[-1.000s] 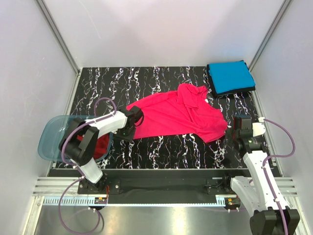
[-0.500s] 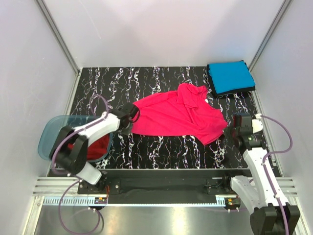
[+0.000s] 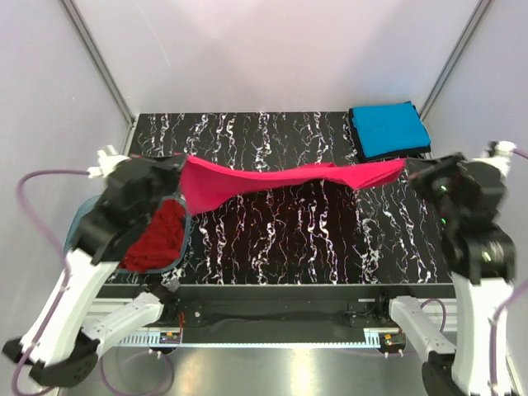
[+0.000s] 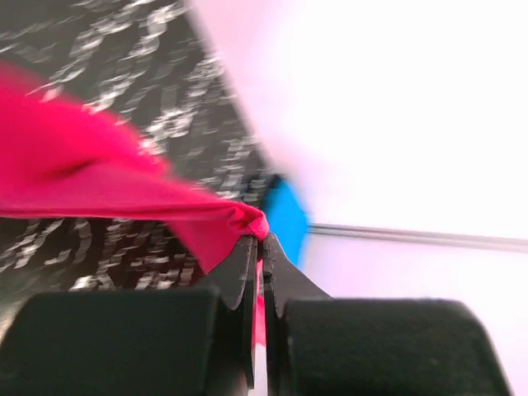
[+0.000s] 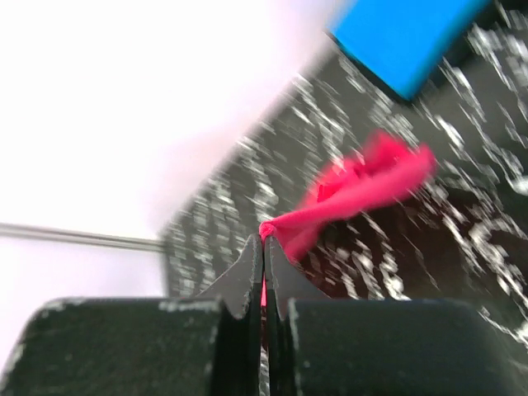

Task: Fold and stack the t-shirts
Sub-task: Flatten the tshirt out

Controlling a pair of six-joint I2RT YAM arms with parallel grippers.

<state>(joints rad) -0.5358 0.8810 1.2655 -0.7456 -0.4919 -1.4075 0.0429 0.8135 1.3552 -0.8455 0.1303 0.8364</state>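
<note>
Top external: left claw [image 3: 180, 165] grips the pink-red t-shirt [image 3: 247, 183] at nine o'clock. At three o'clock the right claw [image 3: 410, 169] grips it.

A black tabletop [image 3: 330, 247] veined with white sits between pale, evenly lit walls [image 3: 272, 49] and slanting aluminium posts [image 3: 96, 58].

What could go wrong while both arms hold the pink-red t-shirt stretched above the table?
The left fingers and right fingers each pinch a small bunched edge of the bright pink-red cloth t-shirt; it may slip free. The cloth sags unevenly, so it may land creased. Its right end hangs near the folded bright blue cloth t-shirt and could disturb it.
</note>
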